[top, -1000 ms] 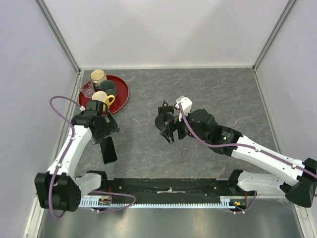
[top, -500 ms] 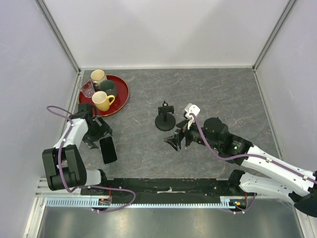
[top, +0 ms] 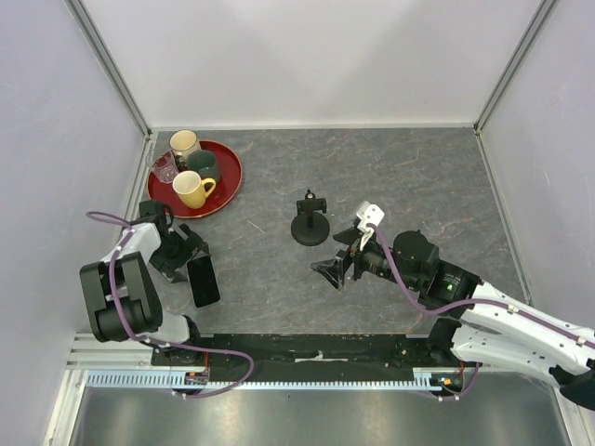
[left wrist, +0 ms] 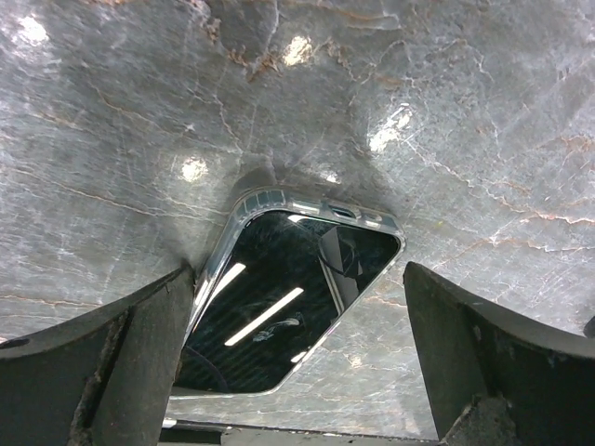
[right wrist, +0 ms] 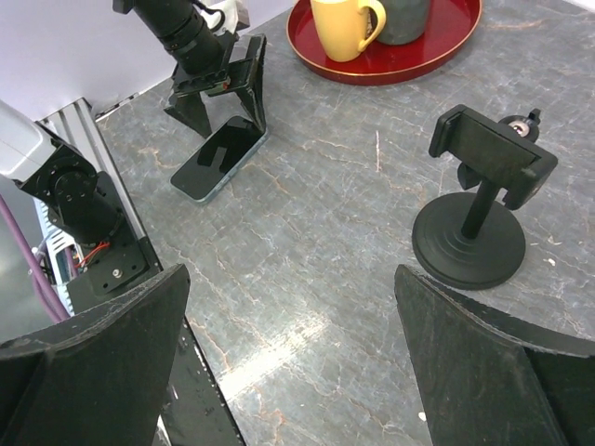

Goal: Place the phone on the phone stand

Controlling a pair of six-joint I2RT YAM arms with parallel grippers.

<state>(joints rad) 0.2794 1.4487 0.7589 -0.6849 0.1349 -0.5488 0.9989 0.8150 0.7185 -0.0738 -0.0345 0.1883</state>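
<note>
The phone (top: 203,281) lies flat on the grey table (top: 390,177), screen up, near the left front edge; it has a clear rim round it, and bright strips shine in its glass. The left gripper (top: 179,259) is down at the phone's far end, jaws wide apart, one finger on each side, gripping nothing; the right gripper (top: 332,269) is wide open too, with nothing in it. The phone stand (top: 310,226) stands upright in the middle, well apart from the phone; a yellow mug (top: 191,189) sits on a red tray (top: 226,190).
</note>
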